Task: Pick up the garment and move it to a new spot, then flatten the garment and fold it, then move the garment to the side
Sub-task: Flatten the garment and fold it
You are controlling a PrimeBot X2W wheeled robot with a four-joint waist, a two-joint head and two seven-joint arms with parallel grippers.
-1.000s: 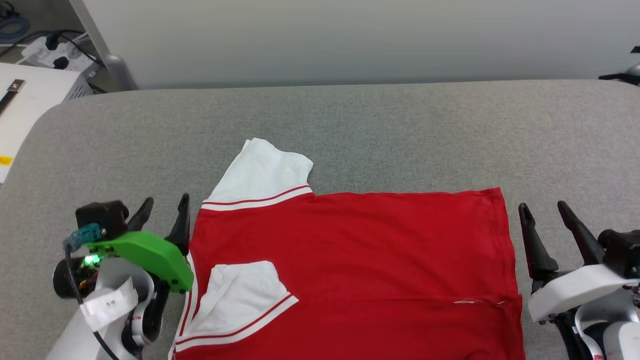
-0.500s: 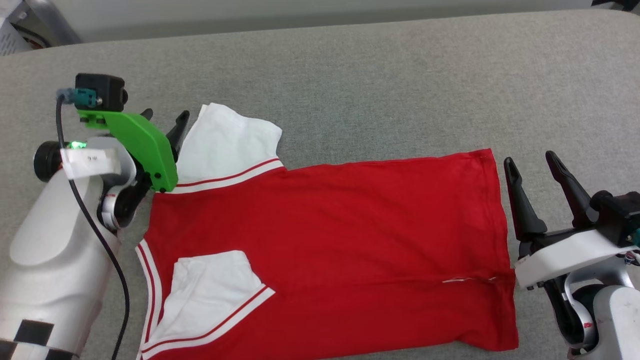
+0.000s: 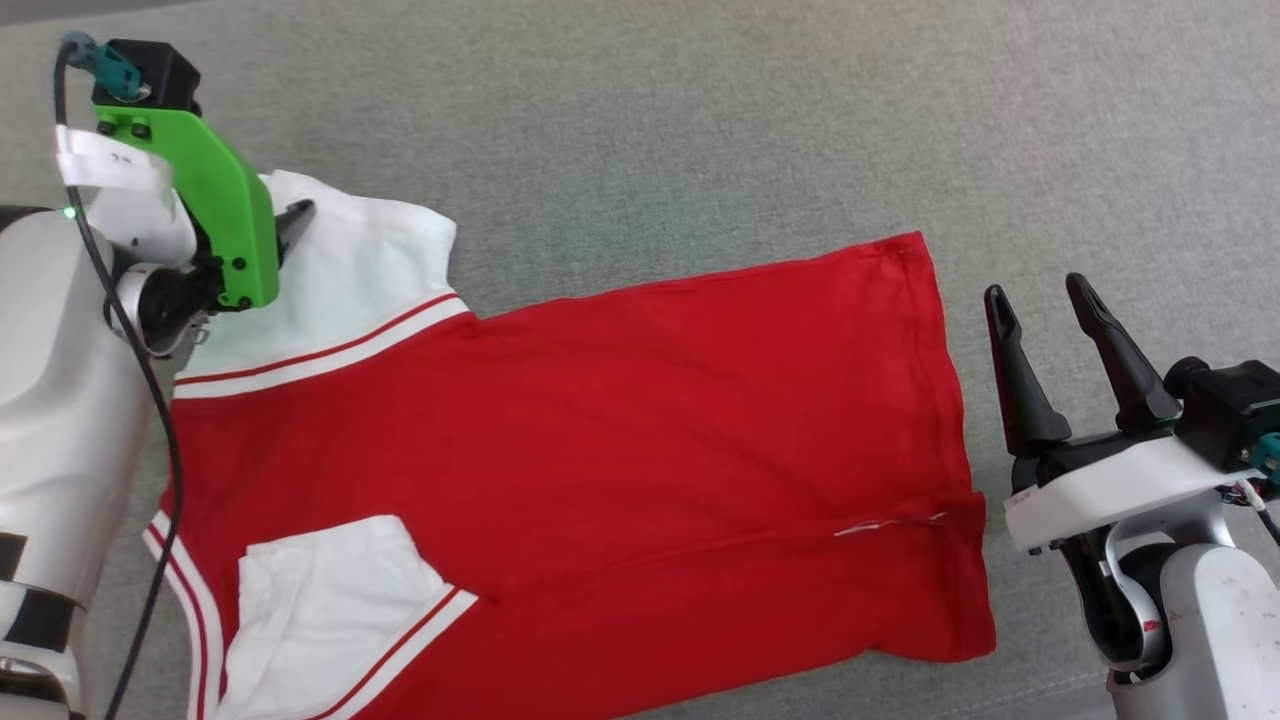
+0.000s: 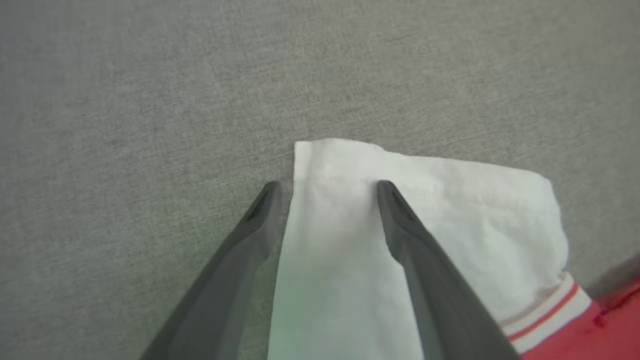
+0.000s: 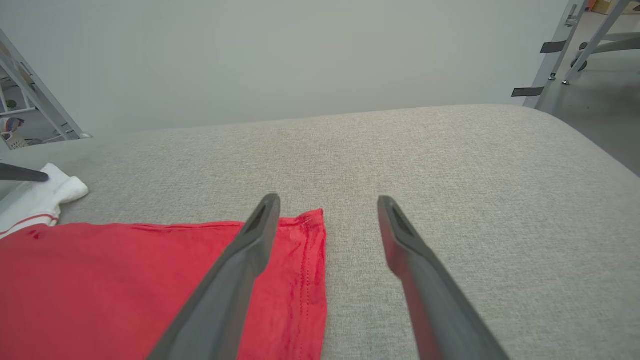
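Note:
The garment (image 3: 600, 430) lies flat on the grey table, red body across the middle. One white sleeve (image 3: 350, 270) sticks out at the far left; the other white sleeve (image 3: 320, 600) is folded onto the body at the near left. My left gripper (image 3: 285, 225) is open over the far sleeve (image 4: 450, 210). In the left wrist view the left gripper (image 4: 328, 186) straddles the sleeve's edge, one finger over the table, the other over white cloth. My right gripper (image 3: 1038, 290) stands open just right of the garment's hem (image 5: 310, 235), holding nothing; in its own view, the hem corner shows ahead between the fingers.
The grey cloth-covered table (image 3: 700, 130) stretches beyond the garment. In the right wrist view its rounded right edge (image 5: 600, 145) drops to the floor. Metal frame legs (image 5: 560, 55) stand past that edge, with a pale wall behind the table.
The head camera has tipped down, so the whole picture has shifted. My left gripper has moved forward along the garment's left side to the far white sleeve. The right gripper has stayed by the hem.

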